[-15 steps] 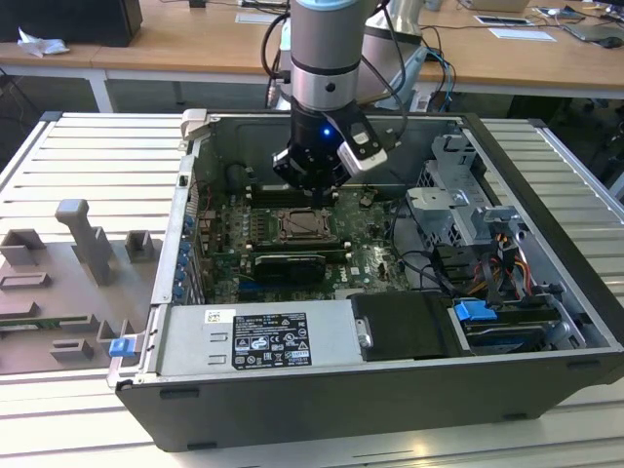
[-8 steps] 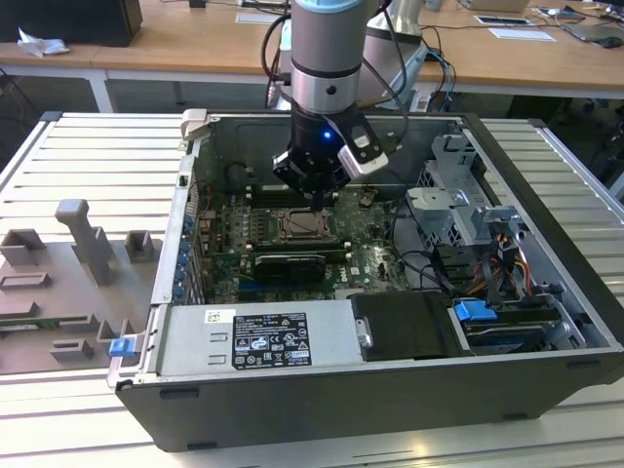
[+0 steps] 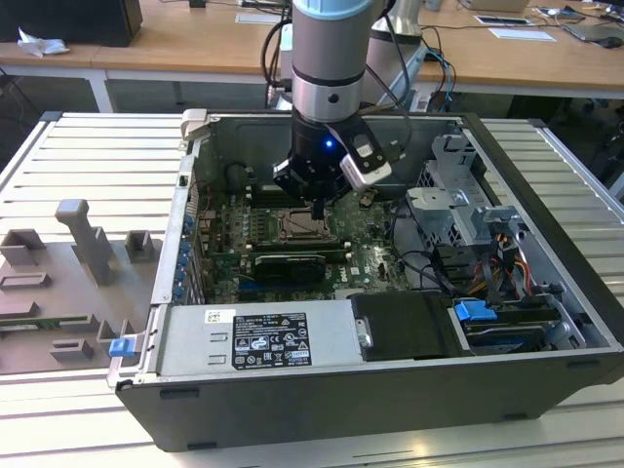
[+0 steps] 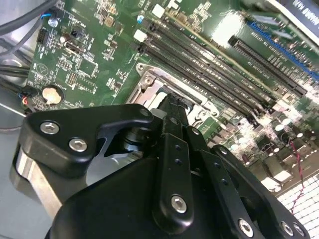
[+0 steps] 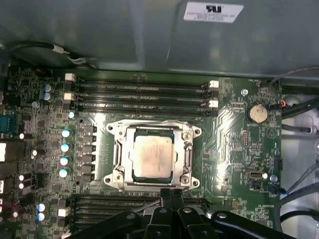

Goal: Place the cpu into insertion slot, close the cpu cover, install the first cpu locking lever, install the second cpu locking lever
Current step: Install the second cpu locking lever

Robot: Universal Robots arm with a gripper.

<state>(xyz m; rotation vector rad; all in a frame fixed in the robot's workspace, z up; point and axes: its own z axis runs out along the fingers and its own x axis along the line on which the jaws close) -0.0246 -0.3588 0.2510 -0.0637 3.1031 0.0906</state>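
The gripper [image 5: 172, 196], jaws pressed together and holding nothing, hovers at the lower centre, just beside the cpu cover [image 5: 152, 133], which frames the seated cpu [image 5: 152, 157].

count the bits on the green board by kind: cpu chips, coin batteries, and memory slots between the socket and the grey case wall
pale silvery square cpu chip: 1
round silver coin battery: 1
long black memory slots between the silver-rimmed socket and the grey metal case wall: 4
total: 6
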